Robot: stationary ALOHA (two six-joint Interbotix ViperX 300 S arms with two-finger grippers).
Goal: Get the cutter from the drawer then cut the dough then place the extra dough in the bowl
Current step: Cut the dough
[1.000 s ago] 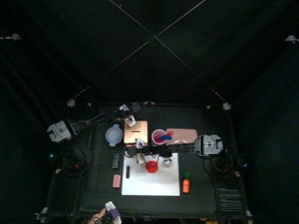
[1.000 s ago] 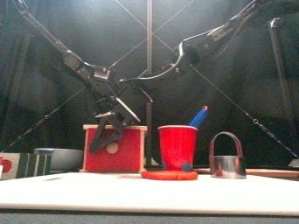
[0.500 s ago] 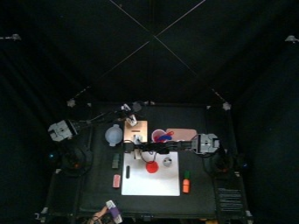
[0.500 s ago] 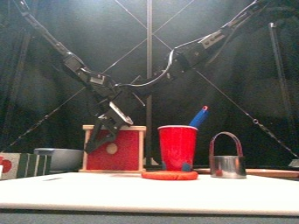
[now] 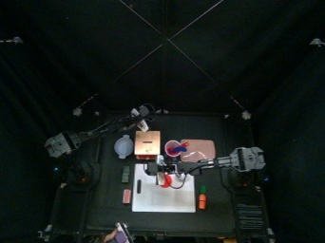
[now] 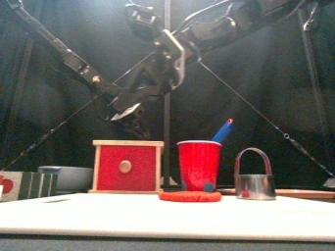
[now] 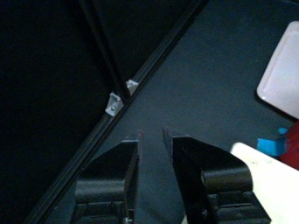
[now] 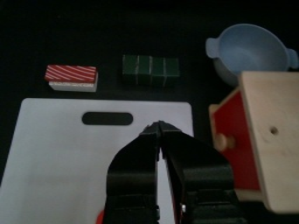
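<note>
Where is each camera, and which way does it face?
Top: high overhead, looking down on black table; left arm, right arm.
Front: table's front edge, level, facing the pale wooden box with red drawer front; arms overhead.
Left wrist: on left arm, facing table's edge; left gripper.
Right wrist: on right arm, above the white cutting board; right gripper.
Front and right wrist share the box.

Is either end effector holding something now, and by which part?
Nothing is held. The right end effector is shut and empty above the white cutting board; the left end effector is also empty.
</note>
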